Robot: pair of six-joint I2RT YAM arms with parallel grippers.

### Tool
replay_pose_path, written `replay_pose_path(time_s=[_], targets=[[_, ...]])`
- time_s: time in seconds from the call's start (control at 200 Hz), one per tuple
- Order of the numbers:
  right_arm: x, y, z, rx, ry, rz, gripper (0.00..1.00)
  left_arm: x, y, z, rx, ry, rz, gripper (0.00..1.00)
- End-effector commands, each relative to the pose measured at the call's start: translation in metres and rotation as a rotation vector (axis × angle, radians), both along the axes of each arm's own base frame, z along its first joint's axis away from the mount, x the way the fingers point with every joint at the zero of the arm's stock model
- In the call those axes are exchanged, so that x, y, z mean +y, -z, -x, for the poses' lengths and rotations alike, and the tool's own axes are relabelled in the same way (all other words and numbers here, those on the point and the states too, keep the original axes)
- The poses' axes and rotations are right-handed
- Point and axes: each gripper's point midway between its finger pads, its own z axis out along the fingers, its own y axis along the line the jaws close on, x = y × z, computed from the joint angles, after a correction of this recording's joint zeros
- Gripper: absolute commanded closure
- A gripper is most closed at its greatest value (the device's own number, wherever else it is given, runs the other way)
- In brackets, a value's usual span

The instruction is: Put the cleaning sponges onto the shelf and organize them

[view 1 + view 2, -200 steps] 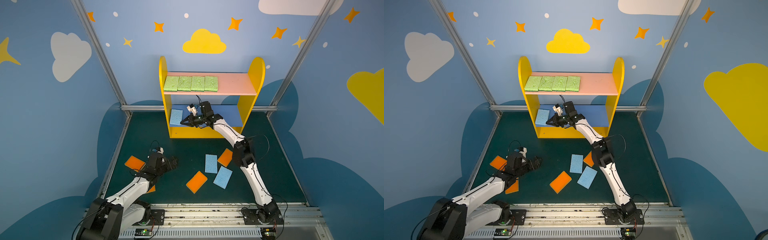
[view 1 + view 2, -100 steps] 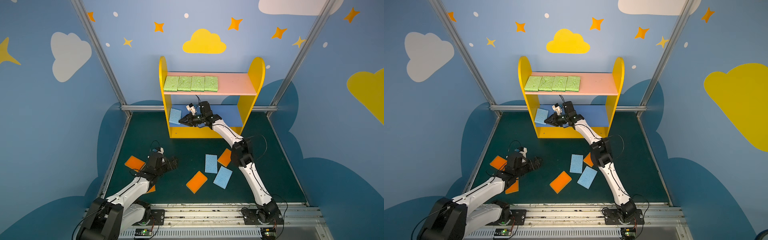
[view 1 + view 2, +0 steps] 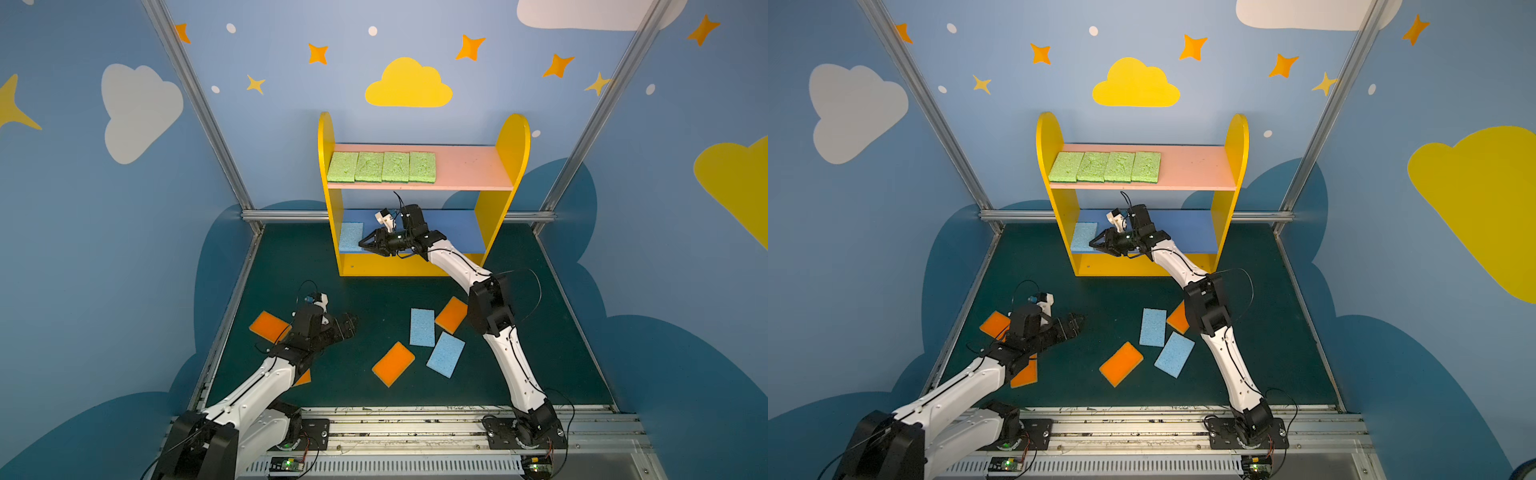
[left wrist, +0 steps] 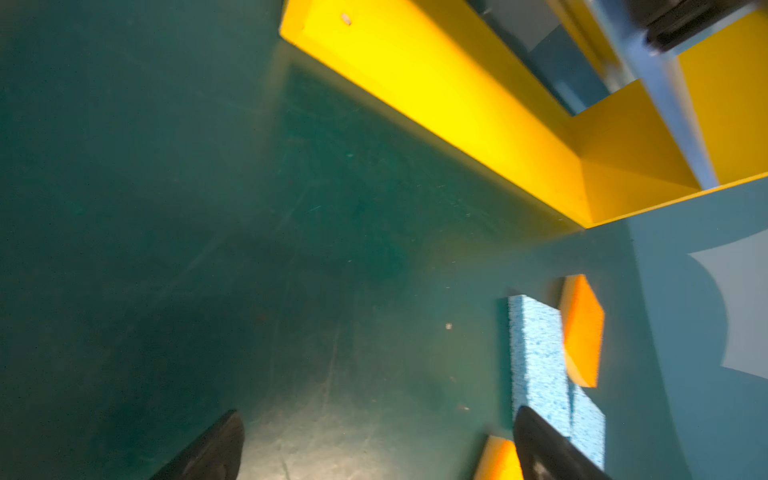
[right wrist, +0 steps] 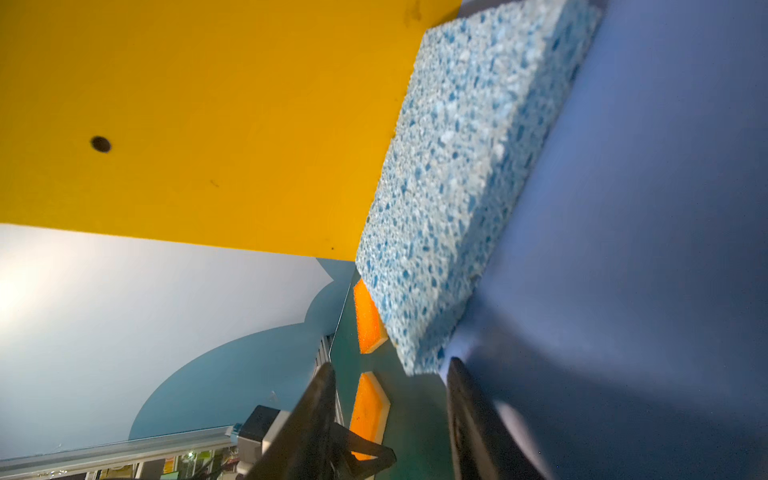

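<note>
The shelf [image 3: 513, 137] stands at the back with several green sponges [image 3: 382, 167] in a row on its pink board. One light blue sponge [image 3: 350, 237] [image 5: 469, 174] lies flat at the left end of the blue board [image 5: 644, 208], against the yellow side panel. My right gripper [image 3: 362, 245] [image 5: 390, 365] is open just to its right, with the sponge's near corner between the fingertips. My left gripper [image 3: 351, 326] [image 4: 378, 415] hangs wide open and empty low over the green floor. Two blue sponges [image 3: 422, 327] [image 3: 445, 354] and orange sponges [image 3: 392, 363] [image 3: 451, 314] [image 3: 269, 326] lie on the floor.
Another orange sponge [image 3: 303, 378] lies partly under my left forearm. Blue walls with metal posts [image 3: 199, 108] close in the floor on three sides. A metal rail [image 3: 415, 419] runs along the front edge. The pink board's right half [image 3: 469, 166] is bare.
My right gripper has opened and let go of the blue sponge, which now lies flat on the blue board. The left arm has moved a little.
</note>
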Motion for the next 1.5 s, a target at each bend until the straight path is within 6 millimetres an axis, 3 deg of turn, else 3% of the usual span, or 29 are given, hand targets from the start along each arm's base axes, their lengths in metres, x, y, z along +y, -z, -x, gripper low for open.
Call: replay_pose_path(time_s=[0.0,0.195,0.435,0.681,0.831,0.941,1.111,1.392,1.492], targets=[[-0.018,-0.034,0.000,-0.087,0.046,0.004,0.55,-0.006,-0.012,0.007,-0.010,0.042,0.029,0.00],[-0.043,-0.045,0.022,-0.067,0.069,0.016,0.55,-0.019,-0.020,0.015,-0.013,0.086,0.064,0.01],[-0.086,-0.032,0.063,-0.026,0.097,0.072,0.55,-0.055,-0.023,0.019,0.003,0.183,0.002,0.03],[-0.158,-0.009,0.100,0.058,0.175,0.139,0.56,-0.108,0.003,0.013,0.069,0.295,-0.053,0.07],[-0.194,0.015,0.120,0.106,0.212,0.160,0.56,-0.138,0.024,0.005,0.108,0.357,-0.088,0.17],[-0.205,0.032,0.134,0.150,0.218,0.159,0.56,-0.154,0.029,-0.005,0.119,0.381,-0.066,0.31],[-0.215,0.050,0.146,0.201,0.219,0.182,0.57,-0.177,0.036,-0.016,0.132,0.409,-0.038,0.34],[-0.230,0.049,0.137,0.214,0.264,0.157,0.57,-0.219,0.055,-0.016,0.171,0.480,-0.018,0.38],[-0.235,0.049,0.136,0.217,0.277,0.155,0.57,-0.225,0.060,-0.018,0.183,0.487,-0.009,0.48]])
